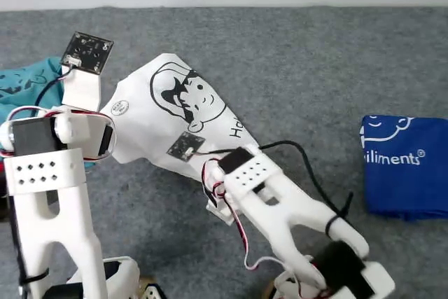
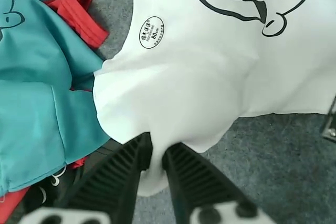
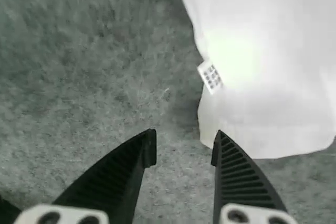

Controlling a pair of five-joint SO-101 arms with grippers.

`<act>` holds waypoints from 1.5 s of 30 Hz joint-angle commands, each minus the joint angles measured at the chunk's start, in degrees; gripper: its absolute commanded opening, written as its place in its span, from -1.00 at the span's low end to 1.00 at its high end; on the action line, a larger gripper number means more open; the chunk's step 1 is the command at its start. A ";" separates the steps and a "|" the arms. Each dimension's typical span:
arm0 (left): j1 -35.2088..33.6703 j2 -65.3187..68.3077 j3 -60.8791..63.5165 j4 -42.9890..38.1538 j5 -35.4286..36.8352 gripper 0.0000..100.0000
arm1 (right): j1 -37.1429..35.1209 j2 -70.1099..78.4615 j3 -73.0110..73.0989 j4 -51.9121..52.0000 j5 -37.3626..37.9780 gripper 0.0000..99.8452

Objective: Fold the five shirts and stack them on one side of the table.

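The white shirt [image 1: 150, 120] with a black cartoon face lies spread and partly creased on the grey surface [image 1: 315, 68], between the middle and the left edge. The left pincer [image 2: 157, 148] is clenched on this shirt: a fold of white cloth near its rim is pinched between the two black fingers [image 2: 126, 171], and the cloth bunches up around the grip. Just beside that spot, towards the left edge of the surface, a teal shirt [image 2: 31, 77] lies crumpled on top of a red shirt [image 2: 79, 11], and the white cloth overlaps the teal one.

The right pincer [image 3: 184, 135] is released, its fingers spread over bare surface at the near hem of the white shirt [image 3: 262, 51]. One fingertip [image 3: 223, 145] is right at the hem; whether it touches the cloth cannot be told.

A blue shirt [image 1: 406, 166] lies folded flat at the right edge of the surface, well apart from the others.
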 commanded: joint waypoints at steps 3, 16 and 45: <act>-0.26 -1.76 -0.31 -1.32 0.35 -0.97 | 4.79 2.95 -3.08 -3.74 -0.18 -0.63; -0.26 -1.76 -0.22 -0.97 0.35 -0.97 | 5.14 14.46 -4.04 -8.31 -0.18 -0.69; 0.18 -15.12 -7.69 -6.68 3.96 -0.97 | 23.08 -17.01 -44.92 24.40 20.04 -0.98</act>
